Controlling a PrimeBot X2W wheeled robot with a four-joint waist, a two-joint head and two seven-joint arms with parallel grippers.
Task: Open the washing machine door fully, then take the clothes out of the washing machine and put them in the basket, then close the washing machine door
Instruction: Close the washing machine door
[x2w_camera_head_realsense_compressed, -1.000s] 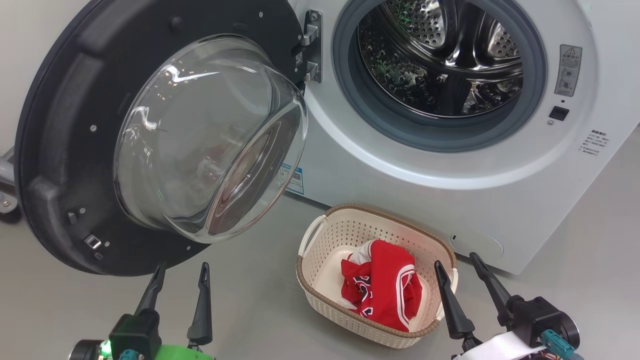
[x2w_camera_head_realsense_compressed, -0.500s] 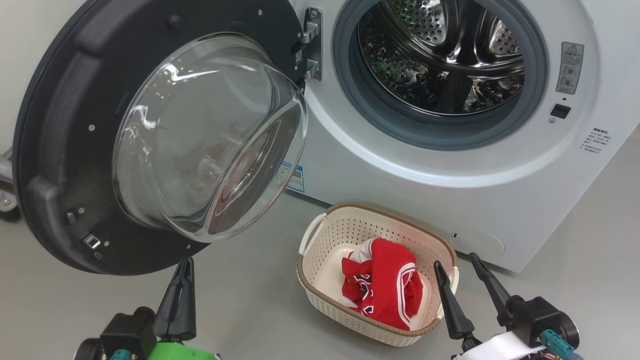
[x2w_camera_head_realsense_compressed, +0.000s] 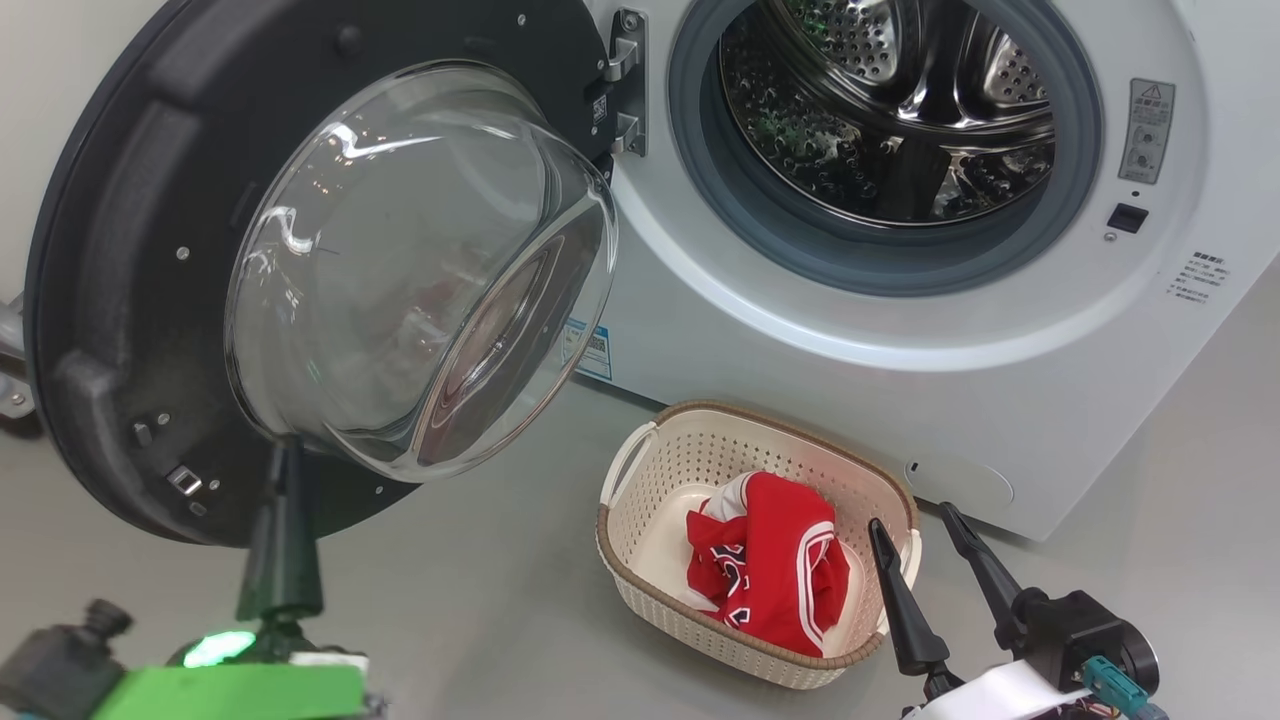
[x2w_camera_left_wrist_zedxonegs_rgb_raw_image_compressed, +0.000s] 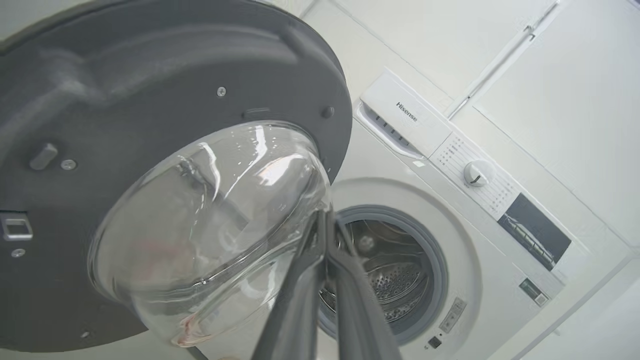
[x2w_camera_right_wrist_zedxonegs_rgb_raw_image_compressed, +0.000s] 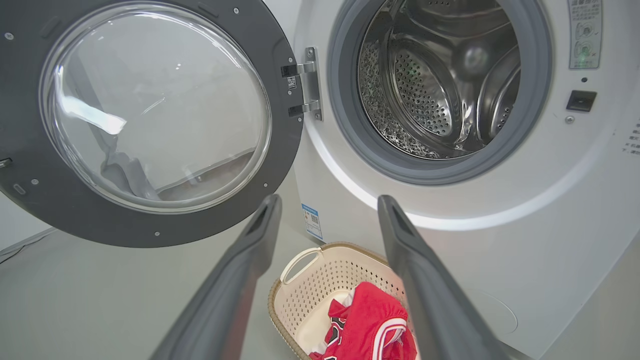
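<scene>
The washing machine door (x2w_camera_head_realsense_compressed: 110, 260) stands swung open to the left, its glass bowl (x2w_camera_head_realsense_compressed: 400, 260) bulging toward me. The washing machine (x2w_camera_head_realsense_compressed: 900, 400) shows a bare steel drum (x2w_camera_head_realsense_compressed: 900, 100). The red clothes (x2w_camera_head_realsense_compressed: 775, 570) lie bundled in the cream basket (x2w_camera_head_realsense_compressed: 700, 412) on the floor before the machine. My left gripper (x2w_camera_head_realsense_compressed: 284, 448) is shut with nothing in it, its tips just below the bowl's lower edge, in front of the door's dark rim. In the left wrist view its joined fingers (x2w_camera_left_wrist_zedxonegs_rgb_raw_image_compressed: 320, 260) point up at the bowl (x2w_camera_left_wrist_zedxonegs_rgb_raw_image_compressed: 210, 225). My right gripper (x2w_camera_head_realsense_compressed: 910, 518) stands open at the basket's right end, to the right of the clothes (x2w_camera_right_wrist_zedxonegs_rgb_raw_image_compressed: 370, 320).
Grey floor (x2w_camera_head_realsense_compressed: 500, 600) lies between the door and the basket. A steel hinge (x2w_camera_head_realsense_compressed: 625, 90) joins door and machine, with a blue label sticker (x2w_camera_head_realsense_compressed: 597, 350) below it. The control panel with its dial (x2w_camera_left_wrist_zedxonegs_rgb_raw_image_compressed: 475, 172) sits on top. A metal part (x2w_camera_head_realsense_compressed: 10, 395) shows at the far left.
My left gripper closed its fingers, then moved left and up to the lower edge of the door's bowl. The right gripper, basket and clothes stayed put.
</scene>
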